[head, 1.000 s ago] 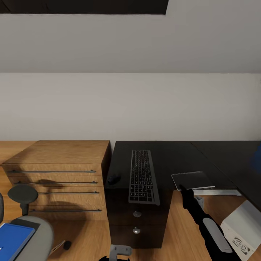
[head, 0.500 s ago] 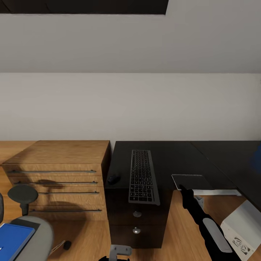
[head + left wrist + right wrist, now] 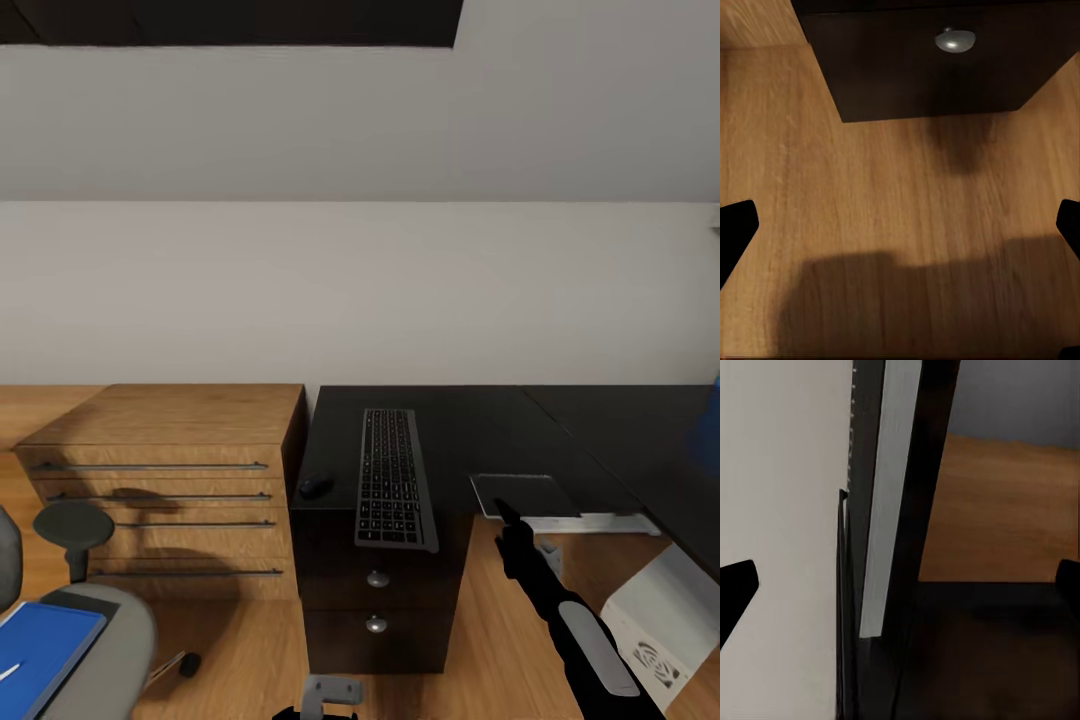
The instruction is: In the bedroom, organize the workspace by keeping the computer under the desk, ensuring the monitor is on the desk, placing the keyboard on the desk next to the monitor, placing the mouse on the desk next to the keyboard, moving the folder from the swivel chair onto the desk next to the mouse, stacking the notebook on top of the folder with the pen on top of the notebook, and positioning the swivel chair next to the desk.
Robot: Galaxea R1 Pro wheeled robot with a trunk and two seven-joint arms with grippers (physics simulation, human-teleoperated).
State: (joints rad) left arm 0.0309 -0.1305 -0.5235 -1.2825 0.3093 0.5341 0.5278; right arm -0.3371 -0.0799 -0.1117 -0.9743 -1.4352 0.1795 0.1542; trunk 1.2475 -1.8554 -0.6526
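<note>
Notebook (image 3: 524, 494) lies at the desk (image 3: 480, 430) near edge, just beyond the wide-open, empty right gripper (image 3: 503, 517), likely for regrasping.

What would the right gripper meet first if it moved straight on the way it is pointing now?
Probably the notebook at the front edge of the desk. In the head view the right gripper points up at that edge, just below the book. Depth is unclear, so it may strike the edge itself first.
</note>
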